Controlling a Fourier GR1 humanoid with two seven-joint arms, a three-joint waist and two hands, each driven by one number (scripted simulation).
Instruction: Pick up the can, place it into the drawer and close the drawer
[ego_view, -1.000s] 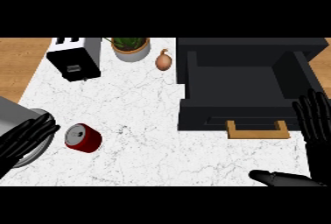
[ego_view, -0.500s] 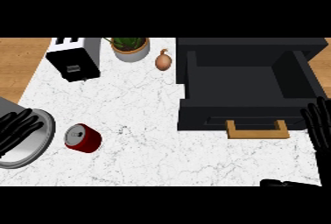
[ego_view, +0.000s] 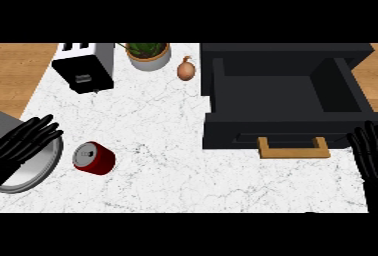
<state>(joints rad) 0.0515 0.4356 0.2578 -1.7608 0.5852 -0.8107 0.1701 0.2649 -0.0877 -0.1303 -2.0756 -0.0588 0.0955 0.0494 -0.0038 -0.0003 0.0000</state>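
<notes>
The red can (ego_view: 94, 158) is standing upright on the white marble worktop (ego_view: 162, 130), well to the left of the black drawer (ego_view: 284, 97), which is standing open with its wooden handle (ego_view: 293, 148) facing the near edge. The left hand (ego_view: 29, 142) is hovering just left of the can, apart from it, fingers straight and spread, holding nothing, over the rim of a grey round plate (ego_view: 29, 175). The right hand (ego_view: 365, 150) is showing just right of the drawer's handle, fingers straight, grasping nothing. Left of the drawer's far end, a brown onion (ego_view: 186, 69), a potted plant (ego_view: 148, 54) and a toaster (ego_view: 85, 66) are sitting in a row.
</notes>
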